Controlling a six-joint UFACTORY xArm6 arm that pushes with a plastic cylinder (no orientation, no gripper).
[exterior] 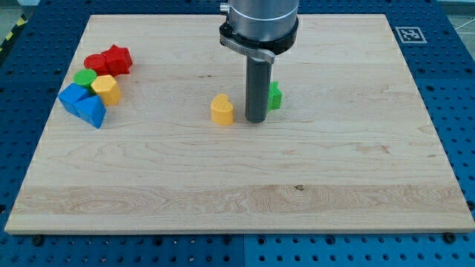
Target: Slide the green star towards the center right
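The green star (274, 96) lies near the middle of the wooden board (237, 185), mostly hidden behind my dark rod, with only its right part showing. My tip (256, 120) rests on the board just at the star's left, touching or nearly touching it. A yellow heart-shaped block (221, 109) sits a short way to the left of my tip, apart from it.
A cluster of blocks sits at the view's upper left: two red blocks (109, 60), a green block (85, 77), a yellow block (106, 88) and two blue blocks (82, 103). A printed marker tag (409, 34) is on the blue table just off the board's top right corner.
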